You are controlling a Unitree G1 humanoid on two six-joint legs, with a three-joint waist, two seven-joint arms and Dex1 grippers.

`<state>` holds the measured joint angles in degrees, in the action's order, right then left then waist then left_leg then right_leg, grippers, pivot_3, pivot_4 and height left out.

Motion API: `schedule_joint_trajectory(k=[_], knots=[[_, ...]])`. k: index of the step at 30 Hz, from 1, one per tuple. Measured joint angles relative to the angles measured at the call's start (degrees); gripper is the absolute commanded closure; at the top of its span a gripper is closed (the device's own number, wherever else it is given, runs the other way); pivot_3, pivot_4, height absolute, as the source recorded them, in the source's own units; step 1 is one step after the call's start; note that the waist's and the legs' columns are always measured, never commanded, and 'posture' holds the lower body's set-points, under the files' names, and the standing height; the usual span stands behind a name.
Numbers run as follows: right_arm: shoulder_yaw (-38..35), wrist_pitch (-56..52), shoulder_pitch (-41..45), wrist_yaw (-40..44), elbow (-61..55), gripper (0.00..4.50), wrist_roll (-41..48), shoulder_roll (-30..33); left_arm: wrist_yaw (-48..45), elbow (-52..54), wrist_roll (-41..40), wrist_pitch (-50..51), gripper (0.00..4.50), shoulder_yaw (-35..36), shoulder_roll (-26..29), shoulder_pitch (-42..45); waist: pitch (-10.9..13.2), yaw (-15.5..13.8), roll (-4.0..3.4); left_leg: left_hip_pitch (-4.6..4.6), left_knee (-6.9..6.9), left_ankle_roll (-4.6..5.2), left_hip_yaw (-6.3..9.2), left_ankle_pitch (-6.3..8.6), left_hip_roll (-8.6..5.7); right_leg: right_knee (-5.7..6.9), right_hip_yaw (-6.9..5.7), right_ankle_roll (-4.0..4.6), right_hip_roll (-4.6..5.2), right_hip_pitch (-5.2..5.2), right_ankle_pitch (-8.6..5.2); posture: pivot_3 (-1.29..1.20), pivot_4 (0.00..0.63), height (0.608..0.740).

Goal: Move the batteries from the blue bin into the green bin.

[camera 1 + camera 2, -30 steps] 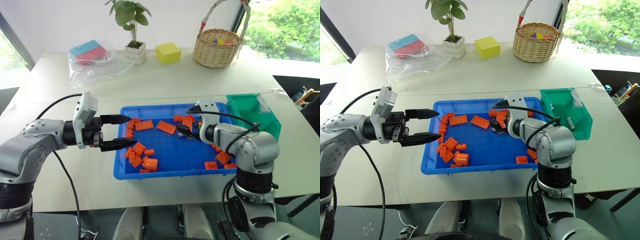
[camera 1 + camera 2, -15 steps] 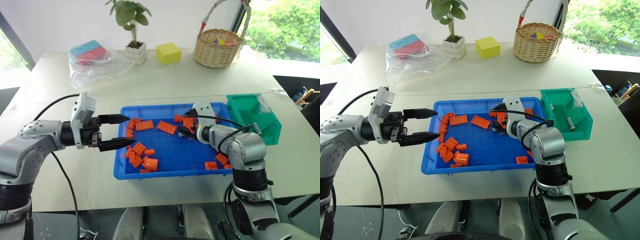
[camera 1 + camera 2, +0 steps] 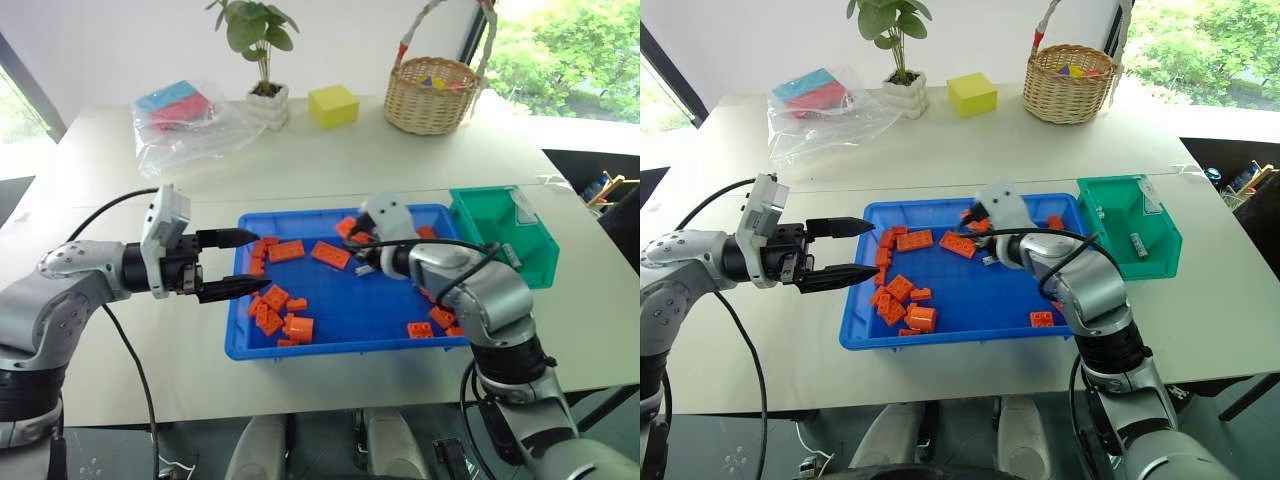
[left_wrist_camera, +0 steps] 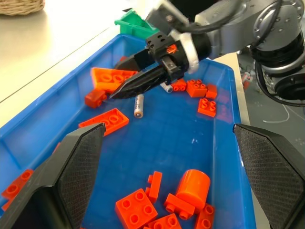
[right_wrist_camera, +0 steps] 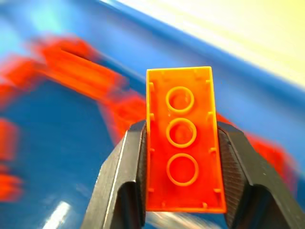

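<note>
Now right end effector (image 5: 181,157) pinching orange brick (image 5: 182,143).

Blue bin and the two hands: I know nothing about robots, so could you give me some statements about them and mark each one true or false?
1. The right hand is clamped on an orange brick. True.
2. The left hand holds something. False: its fingers are apart and empty, at the left edge of the blue bin.
3. A battery lies in the green bin. True.
4. No batteries are left in the blue bin. False: a loose battery lies on its floor among the bricks.
5. The wicker basket stands inside the blue bin. False: it stands on the table's far side, well apart from it.
</note>
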<state>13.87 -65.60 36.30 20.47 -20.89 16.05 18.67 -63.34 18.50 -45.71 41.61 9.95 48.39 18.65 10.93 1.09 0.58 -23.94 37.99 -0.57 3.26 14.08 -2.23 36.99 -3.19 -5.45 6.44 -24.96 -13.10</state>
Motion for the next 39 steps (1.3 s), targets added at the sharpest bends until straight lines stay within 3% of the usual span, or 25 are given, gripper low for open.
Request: schedule_joint_trajectory(k=[3,4,7,10,17,20,23,38,39], knots=[[2.88,3.72,1.78,1.79,5.72,3.22,-0.25,-1.99,-0.04,-0.15,0.03,-0.02,0.00,-0.01,0.00,0.17,0.00,-0.16,0.01,0.00,0.01,0.00,-0.01,0.00,-0.03,-0.02,0.00,0.00,0.02,0.03,0.01,0.00,0.150,0.702],[3.73,4.98,2.42,2.50,8.90,2.19,-0.36,-3.00,-0.02,-0.18,0.04,-0.02,0.00,-0.01,-0.02,0.24,0.00,-0.21,0.01,0.00,0.02,0.00,-0.01,0.00,-0.03,-0.02,0.00,0.00,0.02,0.03,0.01,0.00,0.150,0.702],[6.24,7.79,3.42,4.90,14.60,0.85,-1.39,-3.68,0.01,-0.21,0.04,-0.02,0.00,-0.03,-0.09,0.51,0.01,-0.28,0.01,-0.01,0.01,0.00,-0.01,0.00,-0.04,-0.02,0.00,0.00,0.02,0.01,0.01,0.00,0.150,0.702],[8.57,11.05,5.13,10.24,16.26,0.85,-2.17,0.24,0.02,-0.20,0.02,-0.02,0.00,-0.03,-0.11,0.92,0.02,-0.29,0.00,-0.02,0.02,0.00,-0.01,0.00,-0.05,-0.03,0.00,-0.01,0.03,0.01,0.01,0.00,0.150,0.702],[7.51,26.14,7.13,32.59,15.91,0.85,-2.28,20.40,-0.18,-0.19,0.02,0.01,0.00,-0.02,0.02,0.94,0.04,-0.33,0.03,-0.02,0.00,0.00,-0.02,0.00,-0.03,-0.10,-0.04,-0.03,0.04,0.04,-0.01,0.00,0.150,0.702],[7.27,32.29,5.78,39.89,17.16,0.85,-2.33,24.93,-0.15,-0.20,0.03,0.01,0.00,-0.05,-0.06,1.03,0.05,-0.04,0.05,-0.01,-0.02,0.00,-0.04,0.01,0.02,-0.13,-0.04,-0.02,0.01,0.05,-0.01,0.00,0.150,0.702],[7.42,36.30,4.80,43.39,20.46,0.85,-3.09,24.98,-0.11,-0.20,0.03,0.01,0.00,-0.16,-0.29,1.67,0.06,-0.03,0.06,-0.01,-0.01,0.00,-0.06,0.00,0.04,-0.12,-0.02,-0.01,0.00,0.04,0.00,0.00,0.150,0.702],[7.56,49.20,4.22,44.46,36.24,0.85,-12.28,21.36,-0.21,-0.78,0.10,0.09,0.00,-0.21,-0.17,3.95,0.10,-0.43,0.12,-0.04,0.01,-0.01,-0.04,0.00,-0.01,-0.18,-0.02,-0.01,0.04,0.07,0.01,0.00,0.150,0.702],[7.42,49.74,4.22,44.60,36.53,1.09,-12.46,21.33,-0.22,-0.92,0.12,0.09,0.00,-0.21,-0.17,4.03,0.10,-0.39,0.12,-0.03,0.01,-0.01,-0.04,0.00,-0.01,-0.18,-0.02,-0.01,0.04,0.07,0.01,0.00,0.150,0.702]])
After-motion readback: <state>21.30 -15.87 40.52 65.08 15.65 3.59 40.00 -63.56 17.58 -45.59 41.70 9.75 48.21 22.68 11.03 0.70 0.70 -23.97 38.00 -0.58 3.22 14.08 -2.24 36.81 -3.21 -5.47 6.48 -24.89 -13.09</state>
